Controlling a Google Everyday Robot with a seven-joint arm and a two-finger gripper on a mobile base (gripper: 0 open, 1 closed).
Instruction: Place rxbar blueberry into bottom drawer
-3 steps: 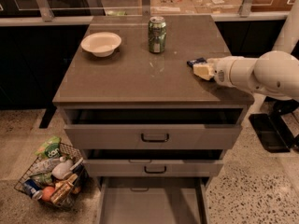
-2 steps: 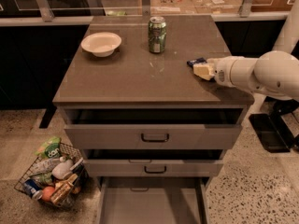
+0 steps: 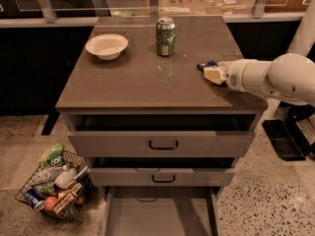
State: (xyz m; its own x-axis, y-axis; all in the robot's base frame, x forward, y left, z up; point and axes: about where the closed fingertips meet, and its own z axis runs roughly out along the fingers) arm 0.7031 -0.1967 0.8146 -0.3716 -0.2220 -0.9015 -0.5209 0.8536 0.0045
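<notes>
The rxbar blueberry [image 3: 206,64] is a small dark navy wrapper lying on the right side of the cabinet top, partly covered by my gripper. My gripper [image 3: 213,73] reaches in from the right on a white arm and sits right at the bar, low over the top. The bottom drawer [image 3: 160,215] is pulled far out at the foot of the cabinet, and its grey floor shows nothing in it.
A green soda can [image 3: 165,30] and a white bowl [image 3: 107,45] stand on the back of the cabinet top [image 3: 147,77]. The two upper drawers [image 3: 162,144] are pulled out slightly. A wire basket of groceries [image 3: 54,186] sits on the floor at the left.
</notes>
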